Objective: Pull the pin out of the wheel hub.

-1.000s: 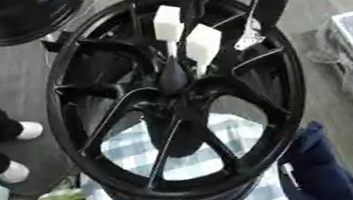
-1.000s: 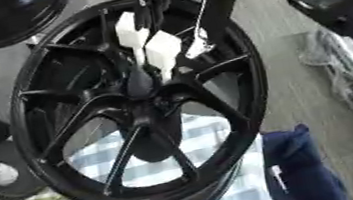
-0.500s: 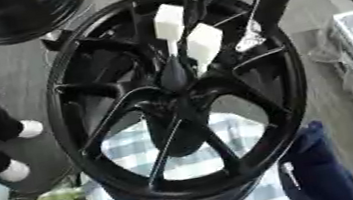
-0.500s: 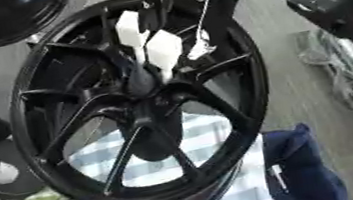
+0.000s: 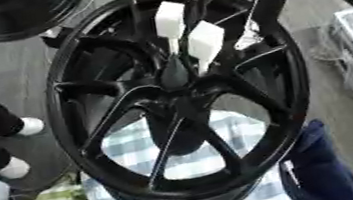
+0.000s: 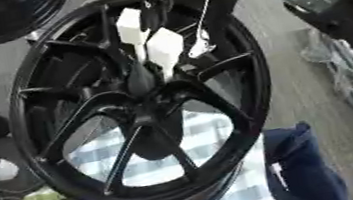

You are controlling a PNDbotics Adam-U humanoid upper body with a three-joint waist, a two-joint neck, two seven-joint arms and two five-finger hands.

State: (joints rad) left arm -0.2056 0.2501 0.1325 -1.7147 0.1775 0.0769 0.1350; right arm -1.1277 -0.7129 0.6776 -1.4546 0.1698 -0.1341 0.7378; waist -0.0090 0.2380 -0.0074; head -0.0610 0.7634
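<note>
— Where's the pin (image 5: 173, 69)?
— Hub centre of the wheel (image 5: 88, 136). My right hand (image 5: 191, 36), reaching from twelve o'clock, has its white fingers (image 5: 206, 41) either side of it.

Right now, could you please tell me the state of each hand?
Right hand: reaches down from the top to the hub, with white pads at the centre; open or shut cannot be told.
Left hand: not in view.
</note>
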